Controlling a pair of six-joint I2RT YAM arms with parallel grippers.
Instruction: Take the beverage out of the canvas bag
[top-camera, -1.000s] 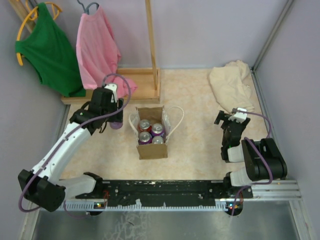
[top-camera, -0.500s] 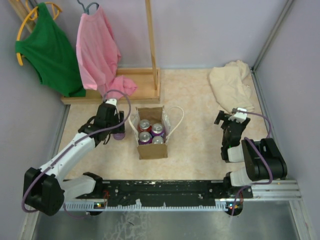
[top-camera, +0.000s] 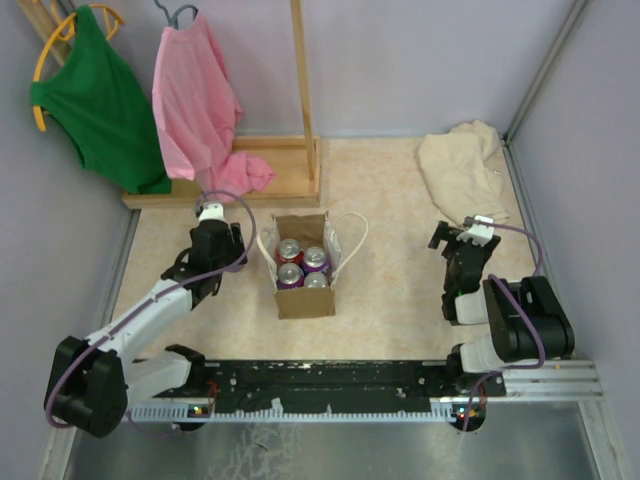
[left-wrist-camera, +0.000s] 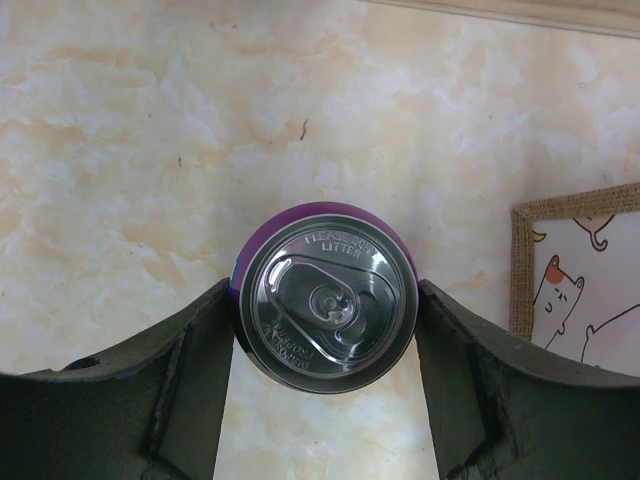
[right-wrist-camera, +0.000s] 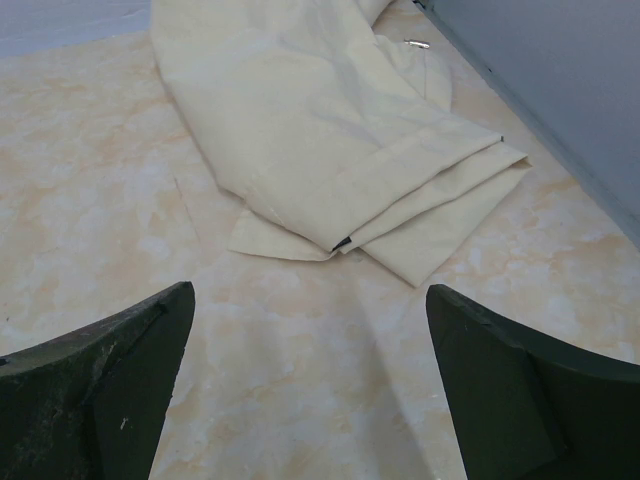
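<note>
Purple-sided can (left-wrist-camera: 327, 297), silver lid up, is sitting between the fingers (left-wrist-camera: 190, 370) of your left tool (left-wrist-camera: 327, 305). Both fingers are pressing against its sides, so the tool is gripping the can at a fairly wide setting. In the left wrist view you are looking straight down on the lid, with the marbled worktop (left-wrist-camera: 120, 150) behind it. You cannot tell whether the can's base is touching the worktop.

The can is sitting outside the canvas bag (top-camera: 303, 300), to the bag's left. The bag's brown edge (left-wrist-camera: 520, 270) is showing just beside the tool at the right of the wrist view. The bag is standing upright and open near the middle of the worktop, its white handles (top-camera: 356, 240) looping out to each side. Four more cans (top-camera: 316, 260) are standing inside it in two rows.

Your right tool (right-wrist-camera: 310, 400) is hovering well apart from the bag, on the right side of the worktop. Its fingers are spread wide and are gripping nothing. A cream cloth (right-wrist-camera: 320, 130) is lying folded on the worktop ahead of it.
</note>
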